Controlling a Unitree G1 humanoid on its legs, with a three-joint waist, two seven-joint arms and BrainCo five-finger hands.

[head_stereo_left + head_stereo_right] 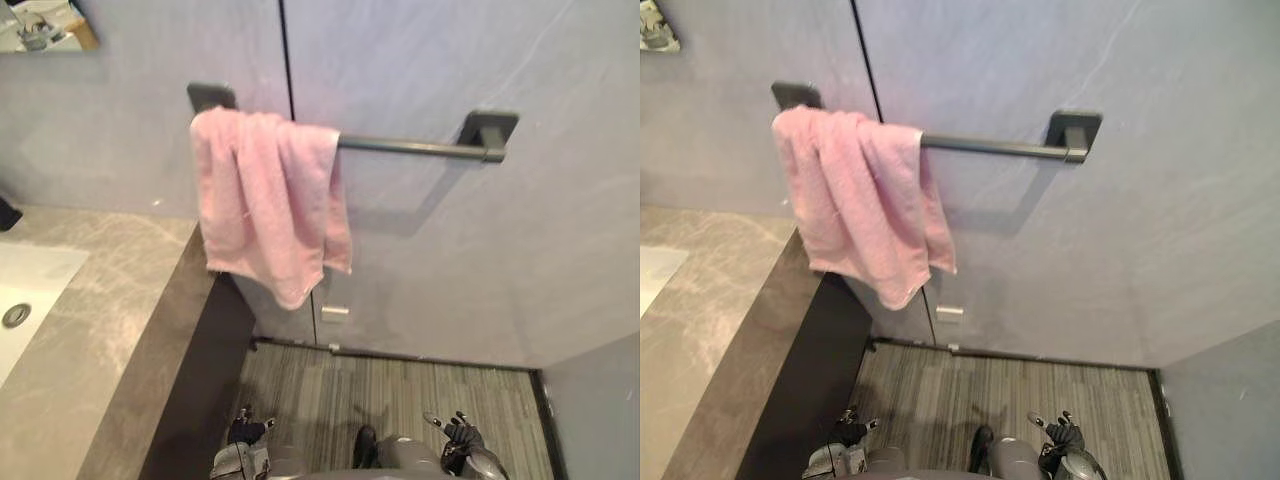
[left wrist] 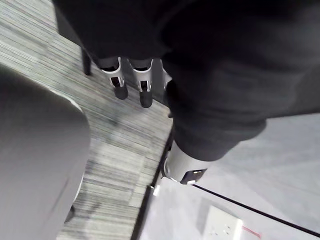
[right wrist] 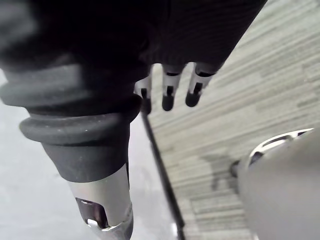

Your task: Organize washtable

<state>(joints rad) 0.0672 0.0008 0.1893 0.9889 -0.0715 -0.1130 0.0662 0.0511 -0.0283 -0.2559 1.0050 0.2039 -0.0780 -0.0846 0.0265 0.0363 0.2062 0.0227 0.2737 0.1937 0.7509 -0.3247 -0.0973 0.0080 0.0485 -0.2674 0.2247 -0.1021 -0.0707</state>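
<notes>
Low by the floor (image 1: pixel 400 395), left hand (image 1: pixel 246 430) and right hand (image 1: pixel 461 434) hang slack-fingered, empty; probably spread bunched towel (image 1: pixel 265 200) evenly along rail (image 1: pixel 415 147).

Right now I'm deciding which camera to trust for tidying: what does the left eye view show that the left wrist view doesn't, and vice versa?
Left eye view, not the wrist view: a pink towel draped over the left end of a dark wall bar, the stone counter, the white sink, and the right hand low above the floor. Left wrist view, not the eye view: a close look at the left hand, fingers straight and holding nothing. Both: the striped floor, the grey wall and a white wall plate.
</notes>
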